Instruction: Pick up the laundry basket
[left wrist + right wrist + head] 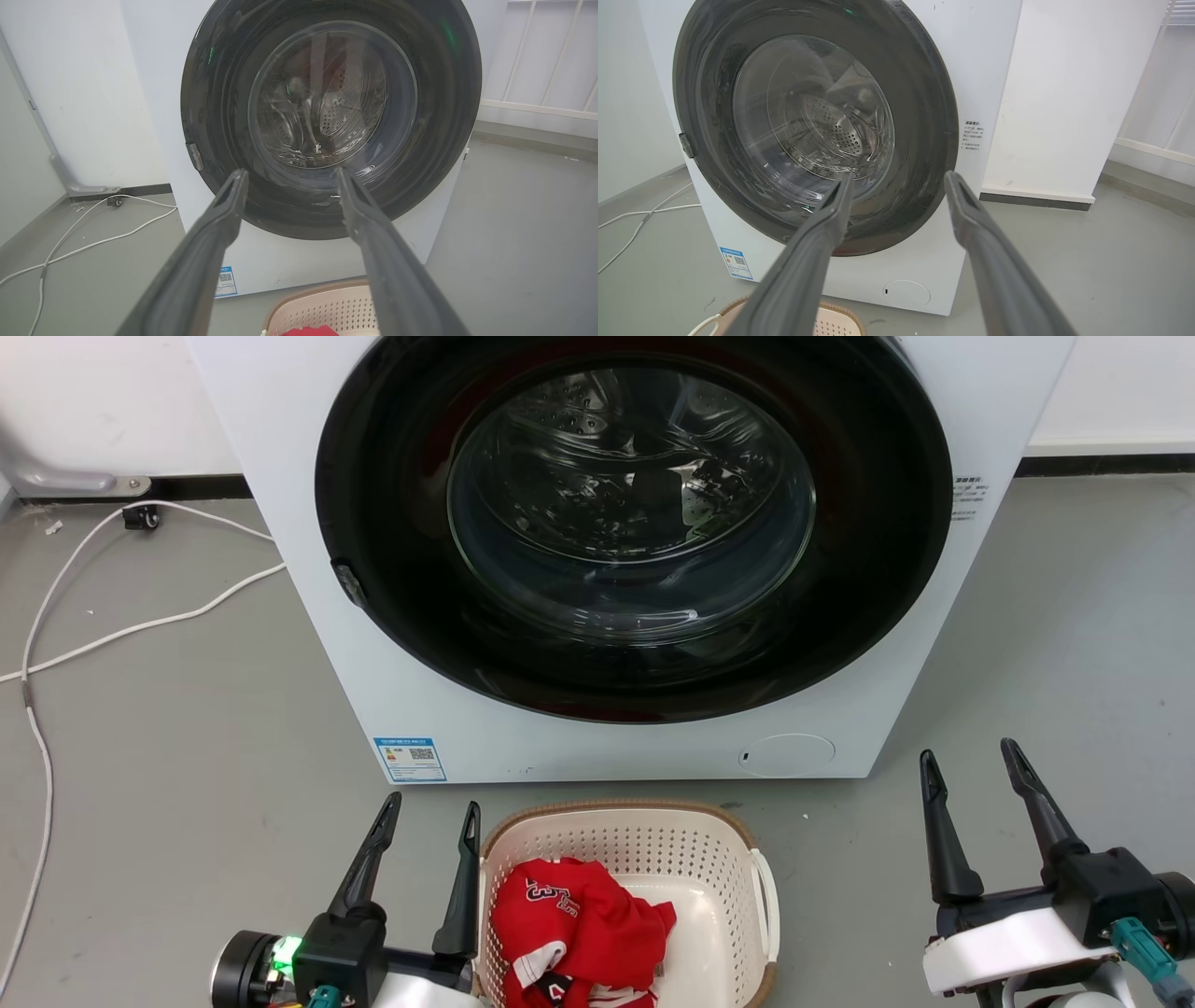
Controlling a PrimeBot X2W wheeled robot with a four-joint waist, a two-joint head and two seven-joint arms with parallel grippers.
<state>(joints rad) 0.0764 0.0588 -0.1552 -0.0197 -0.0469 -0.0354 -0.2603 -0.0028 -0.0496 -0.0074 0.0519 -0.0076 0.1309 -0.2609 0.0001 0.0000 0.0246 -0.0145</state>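
Note:
The laundry basket (709,873), cream-white and perforated with a brown woven-look rim, stands on the grey floor at the bottom middle of the head view, just in front of the washing machine. A red garment (569,919) lies in it. My left gripper (431,803) is open, its right finger right beside the basket's left rim. My right gripper (971,754) is open, well to the right of the basket and apart from it. In the left wrist view the left gripper (289,173) frames the basket's rim (322,308) low down. A corner of the basket (836,322) sits below the right gripper (899,176) in the right wrist view.
A white washing machine (644,747) with a shut dark round door (635,523) stands right behind the basket. White cables (112,635) trail over the floor at the left. Bare grey floor (1055,644) lies to the right.

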